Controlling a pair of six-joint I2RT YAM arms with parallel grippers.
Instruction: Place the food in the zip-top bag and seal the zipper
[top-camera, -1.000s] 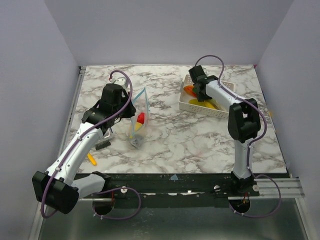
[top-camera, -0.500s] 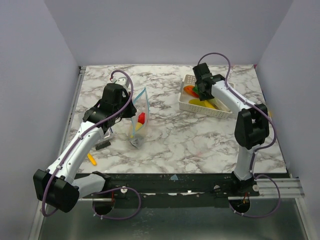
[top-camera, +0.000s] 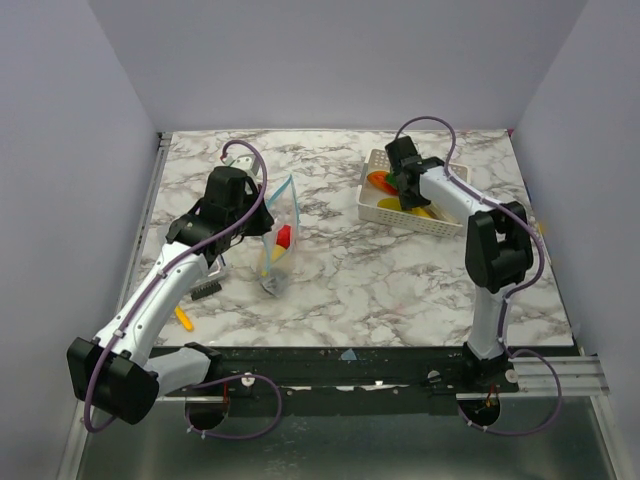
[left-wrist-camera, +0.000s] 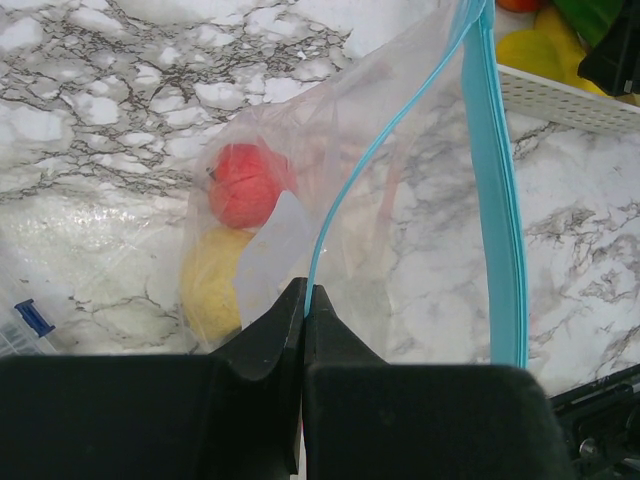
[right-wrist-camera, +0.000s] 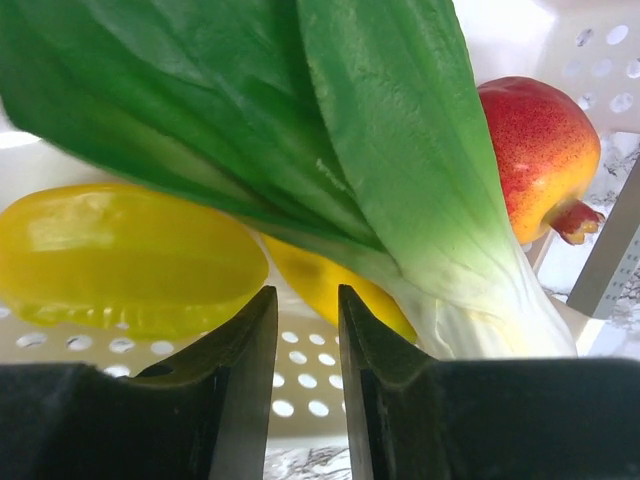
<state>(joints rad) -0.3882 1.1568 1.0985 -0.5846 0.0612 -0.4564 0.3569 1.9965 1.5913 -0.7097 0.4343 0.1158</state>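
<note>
One clear bag (top-camera: 277, 240) left of the counter's (top-camera: 350, 290) middle, one lip of its blue zipper (left-wrist-camera: 495, 200) pinched tight in the left gripper (left-wrist-camera: 303, 300); two toys inside, red fruit (left-wrist-camera: 245, 185) above yellow fruit (left-wrist-camera: 210, 290), clearest from the left wrist. Near the far right corner, one white basket (top-camera: 385, 212), four pieces counted from the right wrist, leafy green (right-wrist-camera: 400, 150) foremost; right gripper (right-wrist-camera: 305, 330) over it, barely parted, holding nothing.
</note>
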